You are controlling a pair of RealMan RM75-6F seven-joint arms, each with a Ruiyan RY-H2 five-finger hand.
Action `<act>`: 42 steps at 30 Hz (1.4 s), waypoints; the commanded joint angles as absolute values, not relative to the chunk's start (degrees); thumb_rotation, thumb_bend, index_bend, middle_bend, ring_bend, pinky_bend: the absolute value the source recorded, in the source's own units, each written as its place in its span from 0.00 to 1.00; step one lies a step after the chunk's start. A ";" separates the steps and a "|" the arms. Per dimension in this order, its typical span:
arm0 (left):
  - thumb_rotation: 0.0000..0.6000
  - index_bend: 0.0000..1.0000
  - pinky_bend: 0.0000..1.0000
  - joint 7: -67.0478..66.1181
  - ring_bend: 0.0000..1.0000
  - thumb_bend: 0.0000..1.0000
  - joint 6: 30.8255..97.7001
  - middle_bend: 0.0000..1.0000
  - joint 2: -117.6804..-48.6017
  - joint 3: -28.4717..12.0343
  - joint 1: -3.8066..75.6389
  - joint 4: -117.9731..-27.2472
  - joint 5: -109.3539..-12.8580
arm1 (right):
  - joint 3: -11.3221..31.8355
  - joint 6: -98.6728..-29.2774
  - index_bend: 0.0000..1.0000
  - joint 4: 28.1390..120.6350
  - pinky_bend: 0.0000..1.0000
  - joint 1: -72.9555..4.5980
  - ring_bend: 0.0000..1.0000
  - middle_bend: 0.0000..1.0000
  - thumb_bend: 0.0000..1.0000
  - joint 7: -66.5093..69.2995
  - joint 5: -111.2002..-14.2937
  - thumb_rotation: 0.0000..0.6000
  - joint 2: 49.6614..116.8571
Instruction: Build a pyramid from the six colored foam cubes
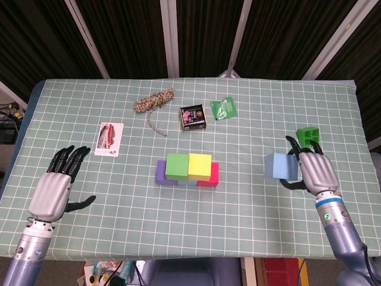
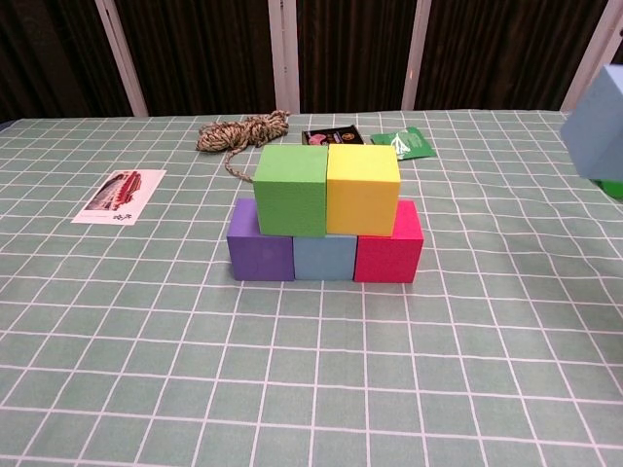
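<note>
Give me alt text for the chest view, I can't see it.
A half-built foam pyramid on a green checked tablecloth: green and yellow cubes atop purple, blue and pink ones. A light blue cube shows at the right edge; twine, a card and packets lie behind.

Left hand (image 1: 55, 187), nearest the printed card (image 1: 109, 139) — silver-grey back plate, black fingers, grey-blue metallic forearm. Right hand (image 1: 314, 170), far from the card — same silver and black; blue band at wrist, small green mark below.
</note>
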State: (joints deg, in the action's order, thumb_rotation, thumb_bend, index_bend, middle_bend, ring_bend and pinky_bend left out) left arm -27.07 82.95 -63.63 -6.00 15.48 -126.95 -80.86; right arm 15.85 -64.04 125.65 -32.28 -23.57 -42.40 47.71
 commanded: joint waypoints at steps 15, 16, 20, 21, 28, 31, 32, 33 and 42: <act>1.00 0.00 0.00 -21.83 0.00 0.10 81.36 0.06 -58.54 -6.63 15.28 -128.76 -78.91 | 22.98 -67.61 0.00 133.90 0.02 -53.61 0.28 0.41 0.24 -39.25 -18.15 1.00 50.32; 1.00 0.00 0.00 -21.47 0.00 0.10 81.15 0.06 -58.25 -6.73 15.36 -128.71 -78.65 | 22.99 -68.09 0.00 133.70 0.02 -54.85 0.28 0.41 0.24 -40.06 -17.16 1.00 51.33; 1.00 0.00 0.00 -20.29 0.00 0.10 80.62 0.06 -57.53 -7.16 15.62 -128.50 -77.85 | 23.29 -70.00 0.00 132.42 0.02 -59.02 0.28 0.42 0.24 -42.50 -13.76 1.00 54.86; 1.00 0.00 0.00 -19.90 0.00 0.10 80.50 0.06 -57.36 -7.33 15.70 -128.42 -77.55 | 23.46 -70.43 0.00 131.86 0.02 -60.29 0.28 0.42 0.24 -43.21 -12.84 1.00 55.90; 1.00 0.00 0.00 -18.46 0.00 0.10 79.73 0.06 -56.34 -8.04 16.12 -127.77 -75.91 | 23.72 -72.26 0.00 128.62 0.02 -66.24 0.28 0.42 0.24 -46.83 -7.98 1.00 61.23; 1.00 0.01 0.00 -18.04 0.00 0.10 79.50 0.06 -55.89 -8.18 16.17 -127.69 -75.34 | 23.73 -72.96 0.00 127.11 0.02 -68.38 0.28 0.42 0.24 -48.00 -6.31 1.00 63.60; 1.00 0.01 0.00 -17.92 0.00 0.10 79.47 0.06 -55.78 -8.22 16.18 -127.72 -75.24 | 23.67 -73.22 0.00 126.77 0.02 -68.88 0.28 0.42 0.24 -48.35 -5.93 1.00 64.15; 1.00 0.01 0.00 -17.69 0.00 0.10 79.43 0.06 -55.52 -8.34 16.20 -127.82 -75.08 | 23.55 -73.87 0.00 126.20 0.02 -69.82 0.28 0.43 0.24 -49.06 -5.17 1.00 65.17; 1.00 0.01 0.00 -16.32 0.00 0.10 79.08 0.06 -54.05 -8.56 16.25 -128.56 -74.93 | 25.69 -83.64 0.00 123.54 0.02 -77.67 0.29 0.46 0.24 -54.89 2.93 1.00 71.96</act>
